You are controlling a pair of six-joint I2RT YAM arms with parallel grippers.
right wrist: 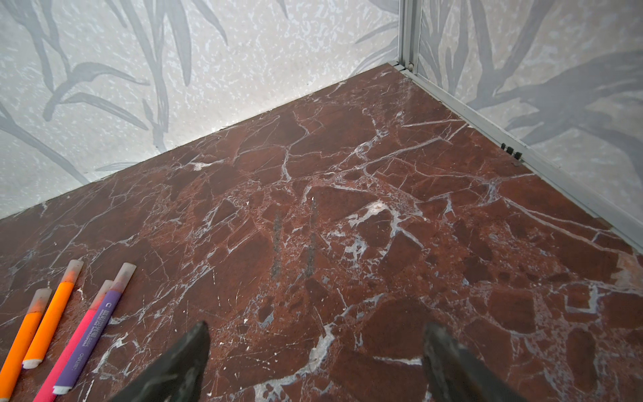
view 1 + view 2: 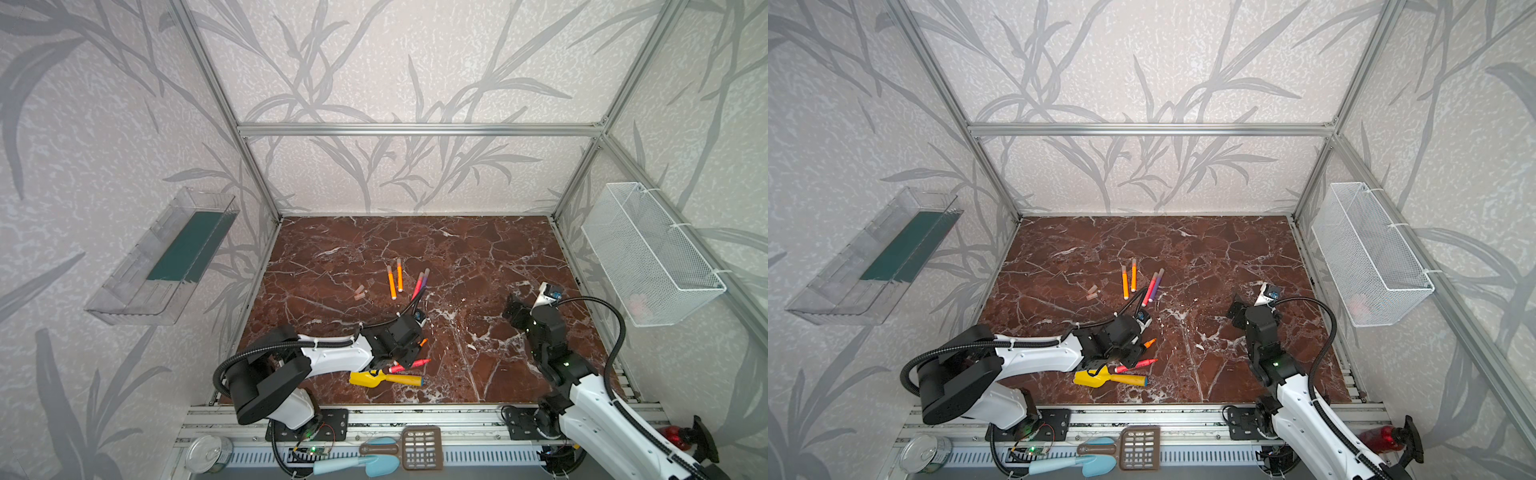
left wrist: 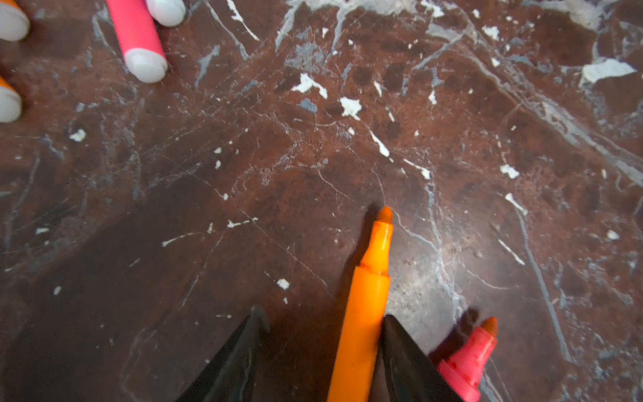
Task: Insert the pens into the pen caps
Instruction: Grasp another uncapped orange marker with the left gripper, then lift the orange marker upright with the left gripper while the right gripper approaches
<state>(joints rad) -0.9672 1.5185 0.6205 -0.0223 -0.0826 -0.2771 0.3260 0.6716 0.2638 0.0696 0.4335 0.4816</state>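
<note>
My left gripper (image 3: pixel 323 314) stands open low over the marble near the front, around an uncapped orange pen (image 3: pixel 368 306). The pen lies against one finger, with a wide gap to the other; its tip (image 2: pixel 422 343) pokes out past the fingertips. An uncapped pink-red pen (image 2: pixel 409 365) lies just beside it. Farther back lie two capped orange pens (image 2: pixel 392 283), a capped pink one (image 2: pixel 419 286) and a capped purple one (image 1: pixel 95 327). Two loose pen caps (image 2: pixel 359 293) rest left of them. My right gripper (image 1: pixel 318 327) hangs open and empty at the right.
A yellow toy shovel (image 2: pixel 384 379) lies in front of the left gripper. A clear tray (image 2: pixel 166 257) hangs on the left wall and a white wire basket (image 2: pixel 648 253) on the right wall. A can (image 2: pixel 208 453) and spatulas lie on the front rail.
</note>
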